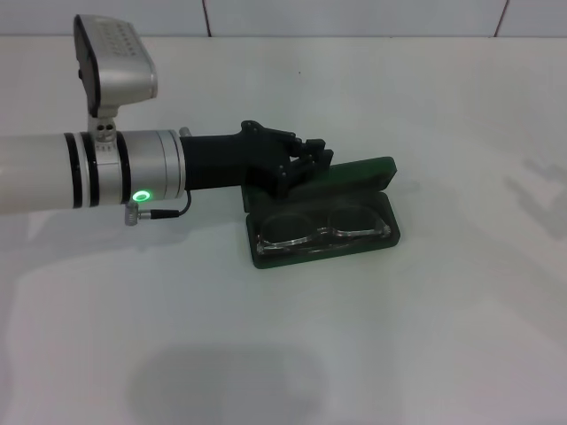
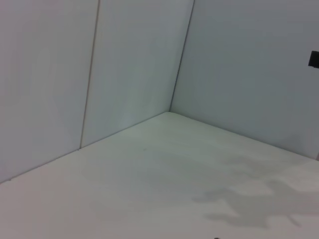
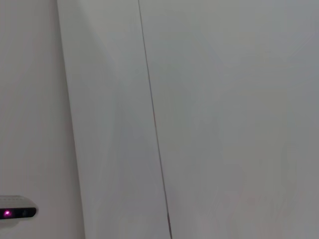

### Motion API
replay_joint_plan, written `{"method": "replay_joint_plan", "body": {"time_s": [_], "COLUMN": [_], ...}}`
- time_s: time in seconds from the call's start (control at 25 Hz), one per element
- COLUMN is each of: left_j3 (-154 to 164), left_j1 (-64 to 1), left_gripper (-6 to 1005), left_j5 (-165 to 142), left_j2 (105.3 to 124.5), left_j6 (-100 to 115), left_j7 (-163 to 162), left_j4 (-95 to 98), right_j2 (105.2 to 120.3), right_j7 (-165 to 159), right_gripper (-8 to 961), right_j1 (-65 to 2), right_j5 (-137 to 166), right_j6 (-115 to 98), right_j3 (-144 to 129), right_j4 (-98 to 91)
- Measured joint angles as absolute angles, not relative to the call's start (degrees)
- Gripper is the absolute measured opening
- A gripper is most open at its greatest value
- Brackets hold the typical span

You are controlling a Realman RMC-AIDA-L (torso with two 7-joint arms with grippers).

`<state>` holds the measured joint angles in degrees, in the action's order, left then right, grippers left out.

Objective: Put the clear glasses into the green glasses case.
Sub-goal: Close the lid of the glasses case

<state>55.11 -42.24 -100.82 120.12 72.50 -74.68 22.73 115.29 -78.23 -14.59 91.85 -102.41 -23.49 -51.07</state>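
Observation:
In the head view the green glasses case (image 1: 324, 237) lies open in the middle of the white table. The clear glasses (image 1: 324, 226) rest inside its tray, lenses side by side. The lid (image 1: 354, 173) stands behind the tray, tilted back. My left gripper (image 1: 312, 158) reaches in from the left and sits at the lid's left end, just above the tray's back corner; I cannot tell whether it touches the lid. Neither wrist view shows the case or the glasses. My right arm is out of view.
The white table (image 1: 425, 336) spreads around the case, with white wall panels (image 1: 354, 16) at its far edge. The left wrist view shows a table corner and walls (image 2: 169, 112). A small device with a magenta light (image 3: 15, 212) appears in the right wrist view.

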Motion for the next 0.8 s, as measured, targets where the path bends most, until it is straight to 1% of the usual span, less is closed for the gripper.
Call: {"method": "replay_joint_plan", "body": {"time_s": [0.8], "left_j3": [55.47], "left_j1": [-42.86], "left_gripper": [133], "left_j5": [-100.67], "left_j2": [120.32], "left_j6": [70.32], "left_j7": [-73.67], "left_j4": [20.40], "right_j2": [115.24], "right_j7": [-76.65], "right_gripper": [402], "right_j1": [-14.98], "right_j5": [91.84], "right_j6": [-102.24], "right_j3": [-23.55], "right_j4": [-48.13]}}
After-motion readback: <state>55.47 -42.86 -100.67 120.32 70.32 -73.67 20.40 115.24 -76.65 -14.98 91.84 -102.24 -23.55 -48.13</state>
